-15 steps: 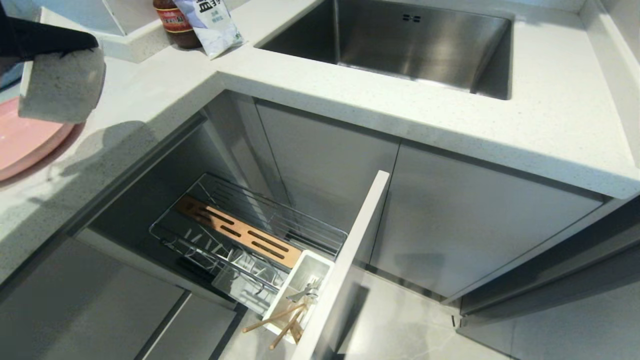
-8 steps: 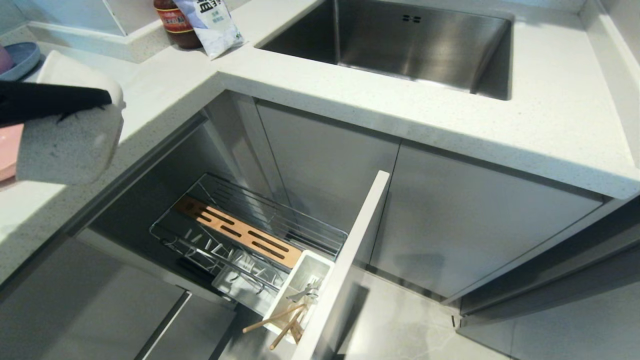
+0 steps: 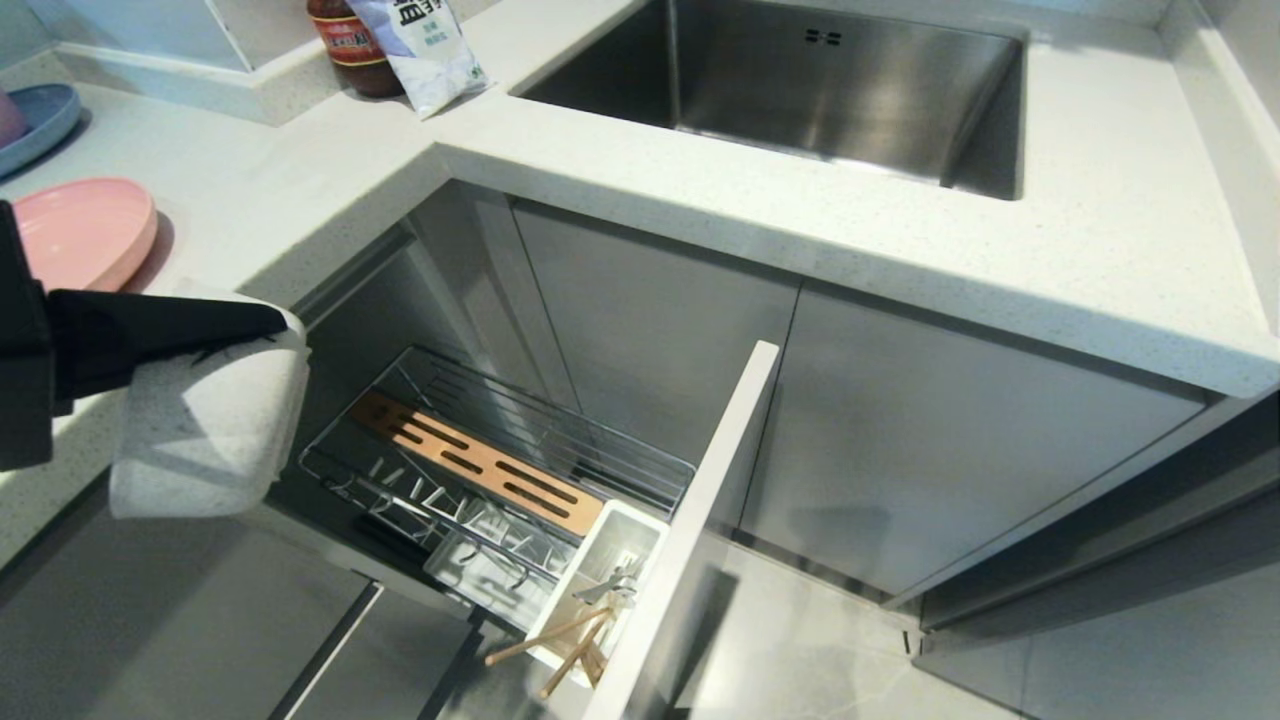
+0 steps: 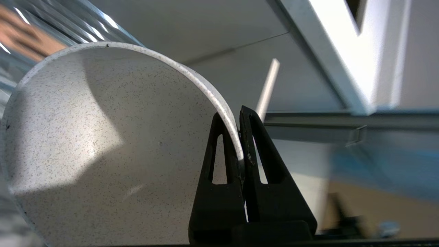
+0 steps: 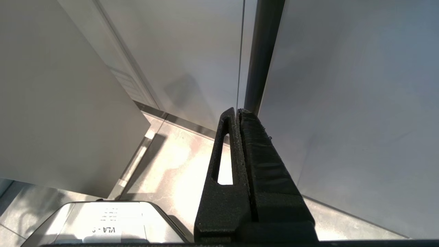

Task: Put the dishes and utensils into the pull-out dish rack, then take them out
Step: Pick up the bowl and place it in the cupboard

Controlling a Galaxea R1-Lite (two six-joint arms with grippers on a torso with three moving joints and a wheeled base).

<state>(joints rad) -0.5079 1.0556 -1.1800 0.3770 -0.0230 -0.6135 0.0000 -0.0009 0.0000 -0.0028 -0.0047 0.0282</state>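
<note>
My left gripper [image 3: 262,320] [image 4: 236,118] is shut on the rim of the off-white speckled bowl [image 3: 205,425] [image 4: 103,144], holding it tilted in the air at the counter's front edge, left of the pull-out dish rack [image 3: 500,470]. One finger is inside the rim and one outside. The pink plate [image 3: 80,232] lies on the counter behind the gripper. In the rack's white cutlery box [image 3: 600,585] stand the wooden chopsticks [image 3: 560,640] and silver cutlery [image 3: 612,580]. My right gripper [image 5: 237,111] is shut and empty, low beside a cabinet door, outside the head view.
The rack's tall white front panel [image 3: 700,520] stands open to the right of the box. A steel sink [image 3: 800,90] is set in the white counter [image 3: 1000,250]. A blue plate [image 3: 40,120], a jar [image 3: 345,45] and a bag [image 3: 425,50] sit at the back left.
My left gripper has carried the bowl down and to the right, from over the pink plate to the counter's edge beside the rack. The pink plate is now uncovered.
</note>
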